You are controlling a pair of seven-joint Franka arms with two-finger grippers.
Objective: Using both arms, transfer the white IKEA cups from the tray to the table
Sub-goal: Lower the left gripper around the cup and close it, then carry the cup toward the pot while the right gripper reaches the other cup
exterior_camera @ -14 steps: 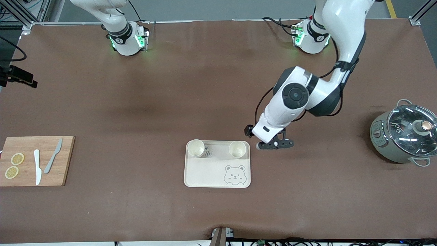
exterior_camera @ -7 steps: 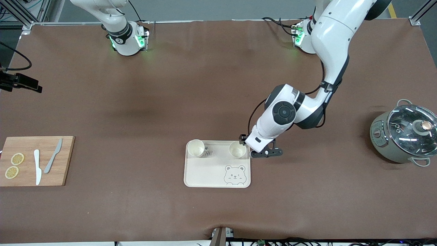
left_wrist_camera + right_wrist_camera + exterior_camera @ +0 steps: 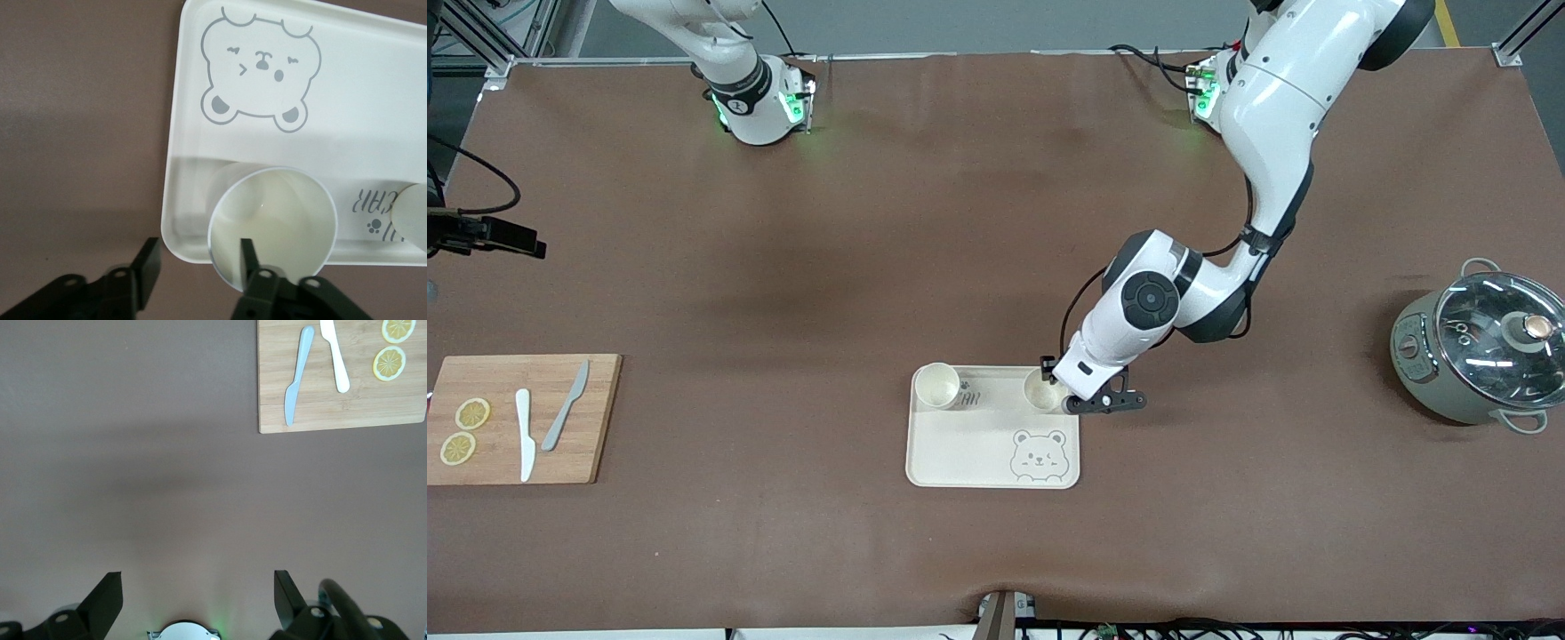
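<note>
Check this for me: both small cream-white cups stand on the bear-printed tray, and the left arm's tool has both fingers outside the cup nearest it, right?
Not quite. The left wrist view shows the left tool straddling the wall of the small cream-white cup: one finger inside, one outside. Both cups do stand on the cream bear-printed tray.

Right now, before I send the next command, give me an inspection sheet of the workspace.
Surface: brown table mat, flat.
Job's things: two small cream-white tapered cups upright on the cream bear-printed tray.
Clutter: bamboo cutting board with two knives and lemon slices; grey-green lidded pot.
Grippers: left gripper straddles one cup's rim, one finger inside; right gripper open, moving above bare mat.
Cables: black cable along left arm.
Surroundings: metal frame and grey floor beyond the table.
</note>
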